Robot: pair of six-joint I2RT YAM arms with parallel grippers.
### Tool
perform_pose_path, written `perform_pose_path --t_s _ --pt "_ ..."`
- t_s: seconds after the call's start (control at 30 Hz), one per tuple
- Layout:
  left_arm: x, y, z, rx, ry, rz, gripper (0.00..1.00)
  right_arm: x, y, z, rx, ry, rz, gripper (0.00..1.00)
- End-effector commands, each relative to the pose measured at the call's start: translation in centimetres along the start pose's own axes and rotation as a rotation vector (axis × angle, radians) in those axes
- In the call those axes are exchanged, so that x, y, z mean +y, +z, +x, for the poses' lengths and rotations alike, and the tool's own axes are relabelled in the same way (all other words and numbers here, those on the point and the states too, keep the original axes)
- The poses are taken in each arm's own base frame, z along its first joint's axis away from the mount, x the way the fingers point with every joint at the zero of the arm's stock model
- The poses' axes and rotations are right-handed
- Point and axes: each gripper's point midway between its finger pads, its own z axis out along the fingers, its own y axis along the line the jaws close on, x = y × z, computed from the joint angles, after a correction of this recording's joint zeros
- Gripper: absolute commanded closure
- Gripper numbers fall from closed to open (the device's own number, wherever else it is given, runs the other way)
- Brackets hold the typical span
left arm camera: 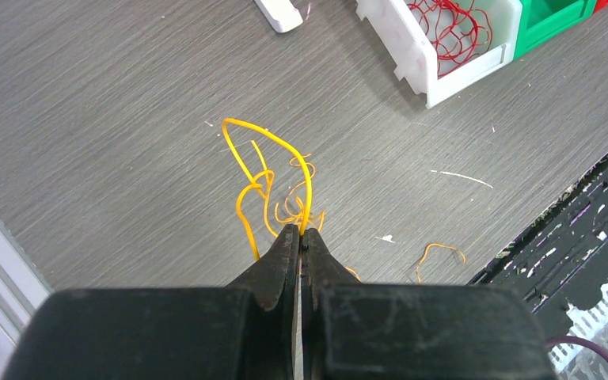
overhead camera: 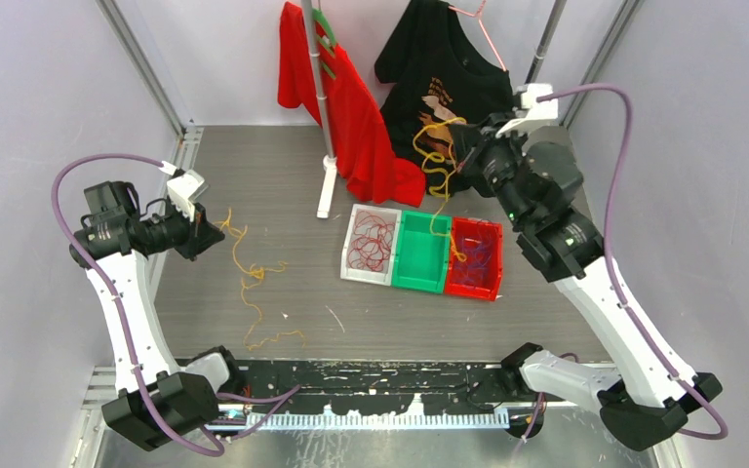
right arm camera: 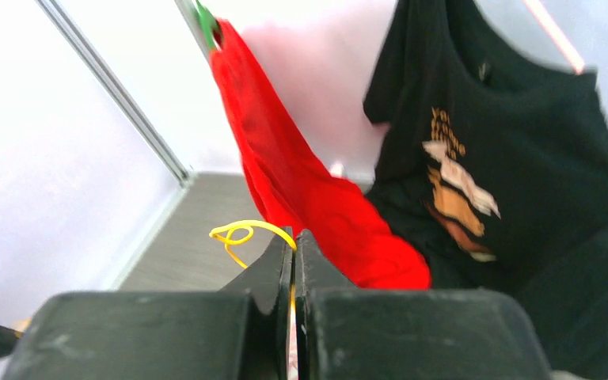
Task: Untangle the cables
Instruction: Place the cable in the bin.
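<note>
Broadly, the grey table is filling the middle of the top view, and two garments are hanging at its far edge: one red shirt and one black T-shirt. Two arms are reaching in, the left arm and the right arm. Three bins are sitting in a row at centre: white bin, green bin and red bin. Red cables are lying in the white one and purple cables in the red one, too tangled to count.

Two yellow strands are showing. The left gripper, jaws pressed together, is pinching the first yellow cable, which is trailing across the table toward the lower middle. The right gripper, likewise pressed together, is pinching the second yellow cable. That strand is hanging with its long axis running down the frame to the green and red bins, so the right arm is nearer them.
</note>
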Motion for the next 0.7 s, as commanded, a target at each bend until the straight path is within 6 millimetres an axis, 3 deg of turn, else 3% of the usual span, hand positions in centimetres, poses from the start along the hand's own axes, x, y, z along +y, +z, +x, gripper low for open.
perform_pose_path --t_s 0.0,0.27,0.57,0.67 --pt "0.0 -0.5 -1.5 -0.04 0.046 -0.012 1.0 1.9 -1.5 -6.8 -0.154 0.026 -0.066 0.99" --pt "-0.1 -0.4 -1.2 -0.034 0.045 -0.011 1.0 0.6 -0.6 -3.0 -0.085 0.0 -0.021 0.99" --pt "0.0 -0.4 -1.2 -0.029 0.047 -0.008 1.0 -2.7 -0.1 5.1 0.061 -0.07 0.063 0.99" --pt "-0.1 -0.4 -1.3 -0.032 0.047 -0.007 1.0 -3.5 -0.1 6.8 0.109 -0.095 0.09 0.99"
